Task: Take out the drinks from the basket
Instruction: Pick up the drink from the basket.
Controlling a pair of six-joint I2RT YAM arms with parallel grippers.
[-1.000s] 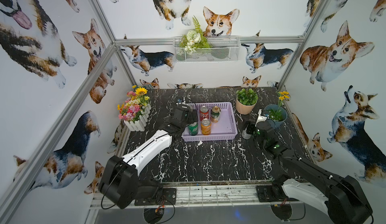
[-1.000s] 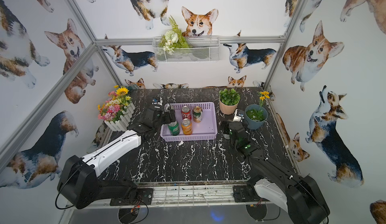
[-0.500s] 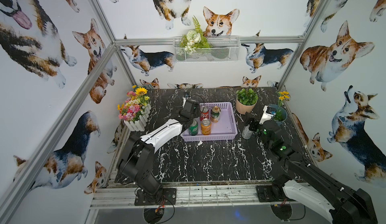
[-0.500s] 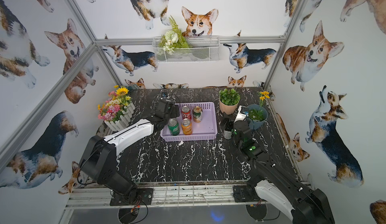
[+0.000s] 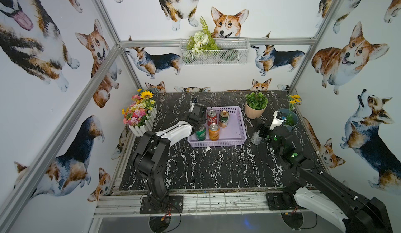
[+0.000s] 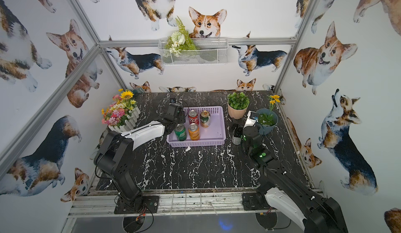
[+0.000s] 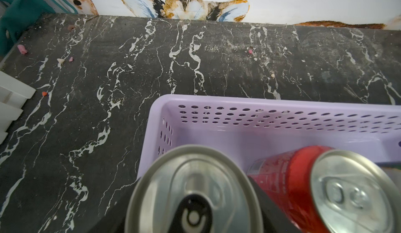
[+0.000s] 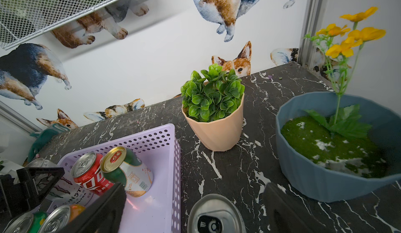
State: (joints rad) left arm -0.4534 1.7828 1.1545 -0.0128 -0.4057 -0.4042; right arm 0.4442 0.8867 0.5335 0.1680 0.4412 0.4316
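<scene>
Left jaws are closing round a silver can [image 7: 195, 177] (basket [image 7: 282, 100] corner).

Your lilac basket [image 5: 217, 143] holds five cans: red [image 5: 212, 118], dark-green-and-gold [image 5: 223, 119], bright green [image 5: 200, 132], orange [image 5: 214, 132], silver. A silver-grey can [image 5: 256, 137] stands on the counter [image 5: 217, 166] beside it, at your right gripper [image 5: 261, 131].

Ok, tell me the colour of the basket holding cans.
Lilac; the basket shows best in the top right view.

Stereo o/head; wrist cams nr basket [image 7: 260, 138]
</scene>
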